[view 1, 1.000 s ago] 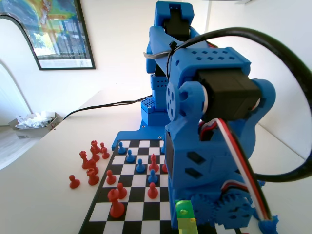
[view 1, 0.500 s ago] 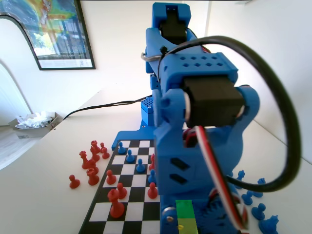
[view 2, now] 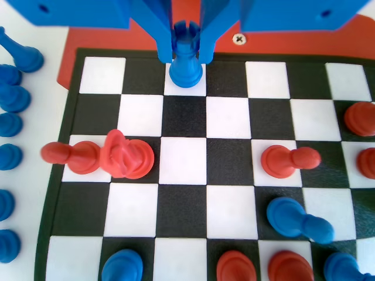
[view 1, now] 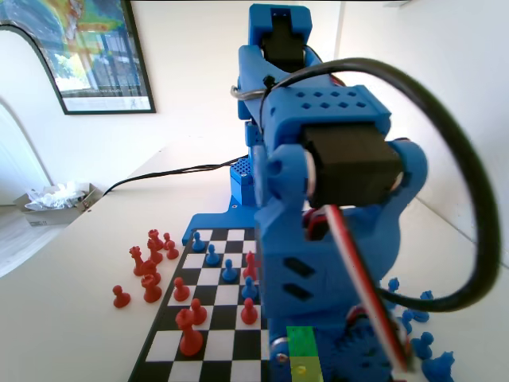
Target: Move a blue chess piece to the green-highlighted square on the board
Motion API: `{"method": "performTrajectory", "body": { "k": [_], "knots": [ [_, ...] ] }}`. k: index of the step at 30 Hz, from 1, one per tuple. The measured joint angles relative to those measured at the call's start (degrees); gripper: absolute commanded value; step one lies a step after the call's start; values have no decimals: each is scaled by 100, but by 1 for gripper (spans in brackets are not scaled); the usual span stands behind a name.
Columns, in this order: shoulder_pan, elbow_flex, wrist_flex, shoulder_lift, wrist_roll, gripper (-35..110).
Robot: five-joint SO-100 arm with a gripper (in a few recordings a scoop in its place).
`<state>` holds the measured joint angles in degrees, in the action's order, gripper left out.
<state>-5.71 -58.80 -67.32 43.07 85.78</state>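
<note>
In the fixed view, the green square [view 1: 301, 340] lies at the board's [view 1: 208, 330] near edge, directly ahead of the arm, with a yellow square [view 1: 306, 371] touching its near side. In the wrist view, the gripper [view 2: 186, 50] is clenched on the blue piece [view 2: 186, 58], which stands upright with its base on a white square in the row nearest the red frame. The wrist view gives the grasp; the fixed view gives the highlight. Red pieces [view 2: 120, 155] stand nearer.

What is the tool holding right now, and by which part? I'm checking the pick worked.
The tool holds the blue chess piece by its upper body, below the notched top; the jaws close on either side. Its base sits on the board.
</note>
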Motion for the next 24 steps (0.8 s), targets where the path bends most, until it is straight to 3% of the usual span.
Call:
{"method": "performTrajectory", "body": {
  "k": [24],
  "knots": [
    [-132,-1582,149,1081,70,1]
  ]
}}
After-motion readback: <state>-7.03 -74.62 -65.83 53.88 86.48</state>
